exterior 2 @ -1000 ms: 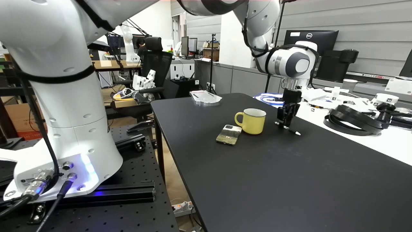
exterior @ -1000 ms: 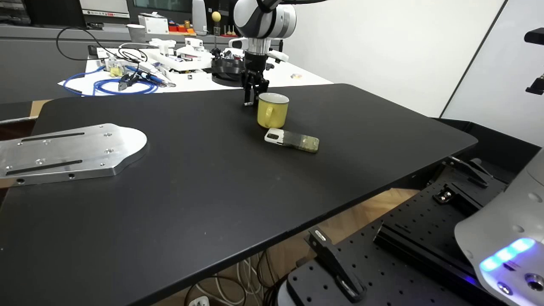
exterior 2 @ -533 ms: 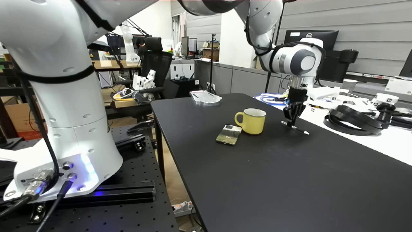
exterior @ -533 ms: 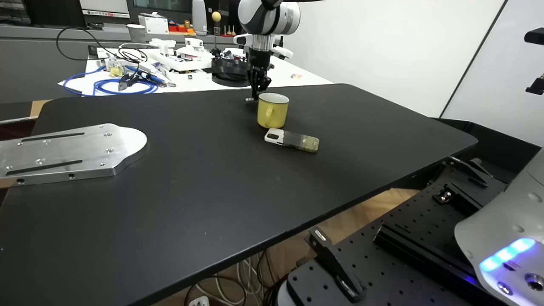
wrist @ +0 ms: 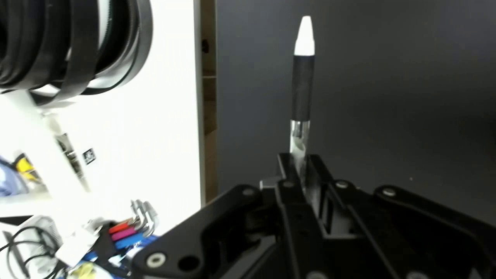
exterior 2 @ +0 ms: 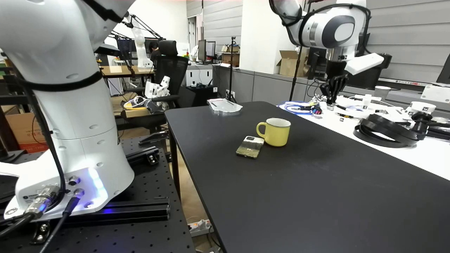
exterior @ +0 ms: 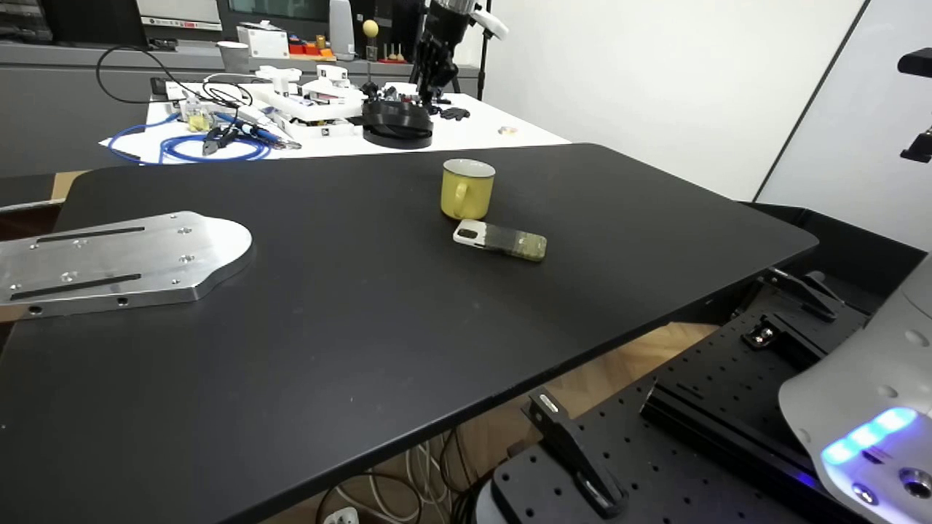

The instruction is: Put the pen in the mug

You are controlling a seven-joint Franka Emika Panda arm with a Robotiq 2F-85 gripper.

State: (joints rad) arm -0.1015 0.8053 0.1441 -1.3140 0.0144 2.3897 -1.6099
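The pen [wrist: 302,85] shows plainly only in the wrist view, white-tipped with a dark grip and a silver ring, its barrel clamped in the gripper [wrist: 300,166] and its tip sticking well out in front. In both exterior views it is too small and too lost in the background to make out for sure. Those views alone take in the mug [exterior 2: 277,132], standing upright with its handle in sight, and the phone [exterior 2: 250,147] lying flat just beside it. Half a second ago the gripper was low over the black table [exterior 2: 299,203] beyond the mug, the pen crosswise in it; now it has risen higher, its end seen against the white table [exterior: 466,132], while mug and phone have stayed put. The black table also bears a metal plate [exterior: 124,255], well apart from the mug. The wrist view looks down on coiled black straps [wrist: 83,44] on the white table; a blue cable [exterior: 247,156] lies there too in both exterior views. Farther into the room, an exterior view shows an office chair [exterior 2: 175,68] and a cardboard box [exterior 2: 287,65].
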